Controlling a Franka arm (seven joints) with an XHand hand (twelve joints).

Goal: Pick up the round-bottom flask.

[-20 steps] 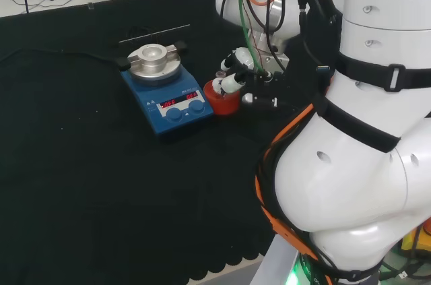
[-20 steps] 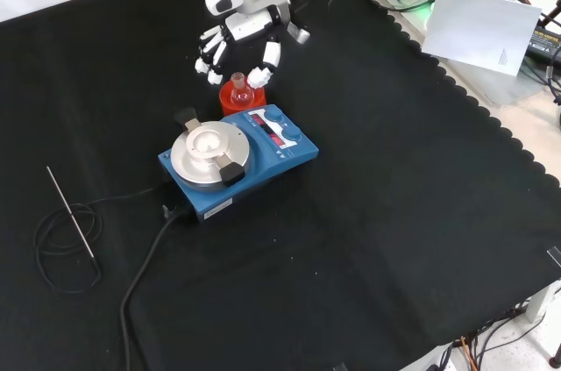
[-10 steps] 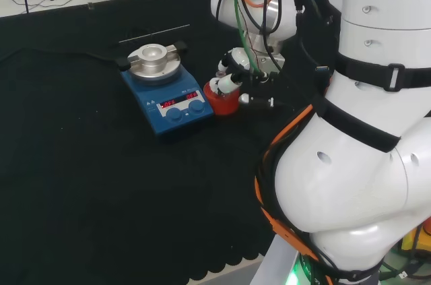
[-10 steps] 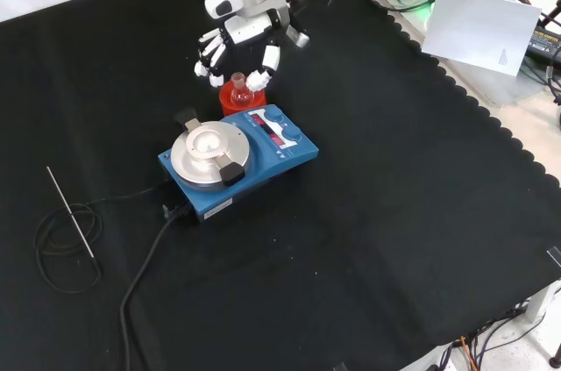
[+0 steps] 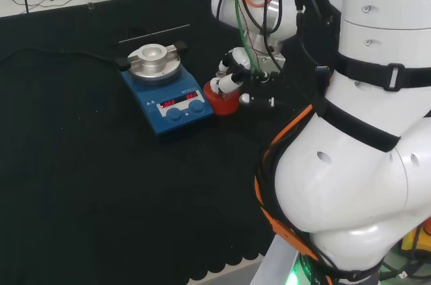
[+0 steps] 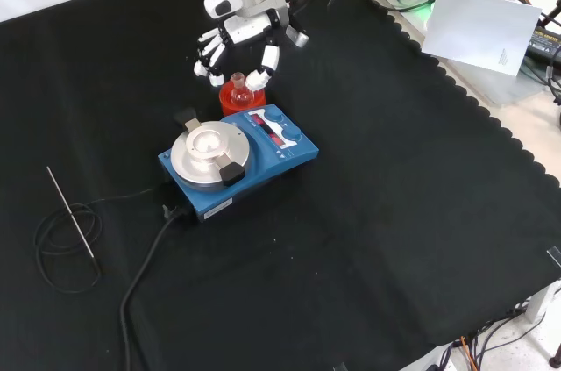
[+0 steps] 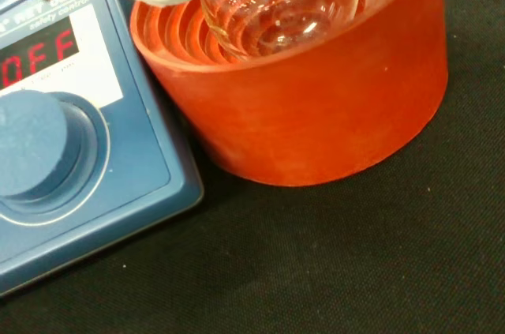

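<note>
Head view: the hand [image 5: 237, 76] hangs over the red ribbed stand [image 5: 223, 101], which sits on the black cloth [image 5: 81, 184] just to the right of the blue stirrer plate [image 5: 167, 96]. White fingertips [image 5: 219, 83] reach down at the stand's top; the round-bottom flask itself is too hard to make out from this side. The arm's big white links [image 5: 357, 150] stand at the right.

Front view: the round-bottom flask [image 6: 240, 90] stands upright in the red ribbed stand [image 6: 237, 99], its clear neck pointing up, right behind the far edge of the blue stirrer plate [image 6: 237, 159]. The hand [image 6: 238, 36] comes in from the top with its fingers spread on either side of the flask's neck, fingertips [image 6: 259, 79] close beside the glass; I cannot tell whether they touch it, and they are not curled round it. A thin metal rod [image 6: 70, 211] and a coiled black cable [image 6: 61, 253] lie together at the left.

Wrist view: the round-bottom flask [image 7: 280, 6] rests with its clear bulb in the ribbed hollow of the red ribbed stand [image 7: 316, 105], which stands just beside the blue stirrer plate [image 7: 71, 152] and its round knob [image 7: 31, 140]
</note>
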